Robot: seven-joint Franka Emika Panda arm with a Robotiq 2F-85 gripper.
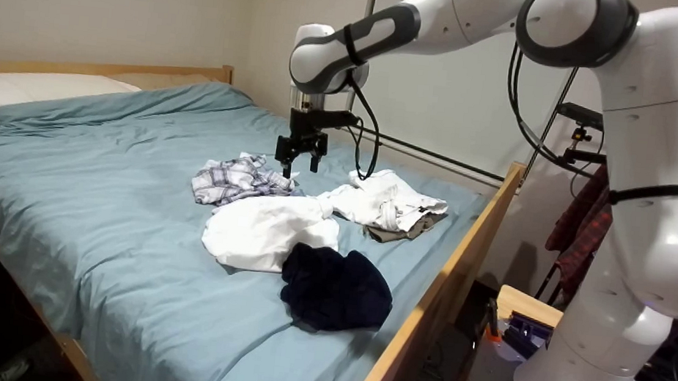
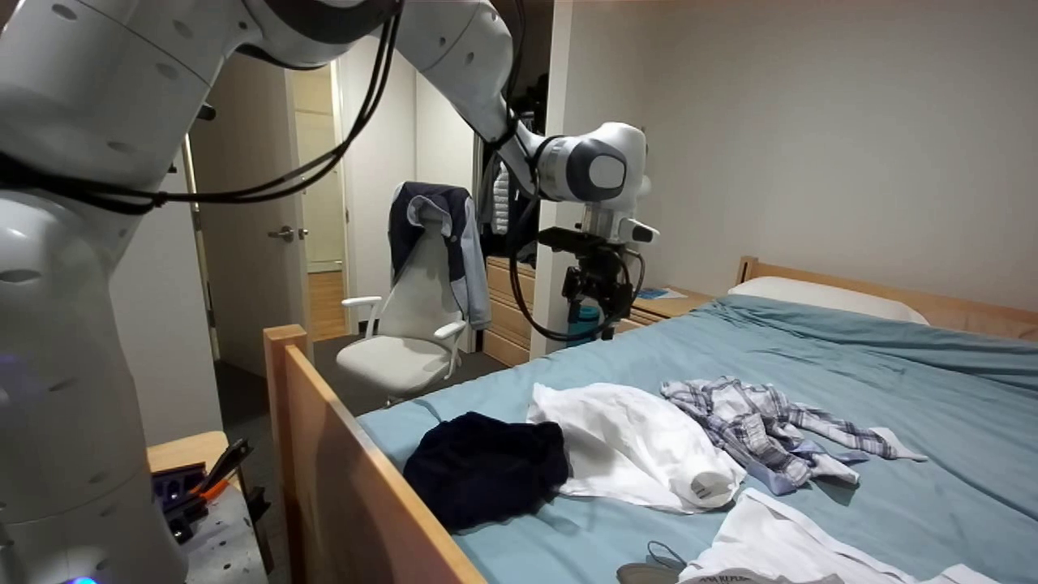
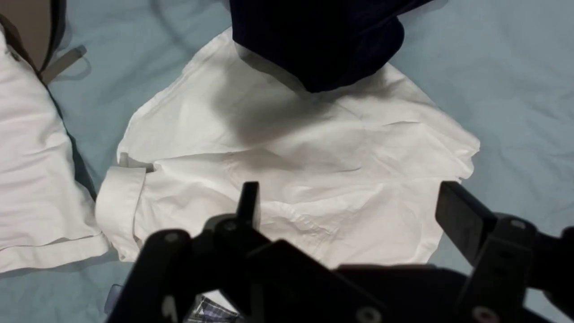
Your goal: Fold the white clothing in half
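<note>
A white garment (image 1: 261, 233) lay rumpled near the middle of the frame in an exterior view, spread on a blue-green bedspread (image 1: 99, 194); in my wrist view it filled the centre, its broad cuff (image 3: 119, 206) at middle left. A navy garment (image 1: 336, 291) overlapped one edge of it, bunched at lower centre in an exterior view and at top centre in the wrist view. My tool (image 1: 300, 170) hung above the clothes, its two fingers (image 3: 462, 220) set wide apart across the lower part of the wrist view, with nothing in its hold. A plaid shirt (image 1: 235, 181) sat crumpled just beside the white garment, above it and to the left in an exterior view. In an exterior view a second white garment (image 1: 387, 198) lay right of centre, partly on top of a brown item (image 1: 399, 236) I could not identify; the robot arm (image 1: 465, 11) reached in from upper right, a wooden footboard (image 1: 451, 280) slanted down the right half, and a white pillow (image 1: 47, 88) rested at upper left. In an exterior view, a dark jacket (image 2: 403, 231) with pale sleeves draped an office chair (image 2: 393, 361) left of centre.
</note>
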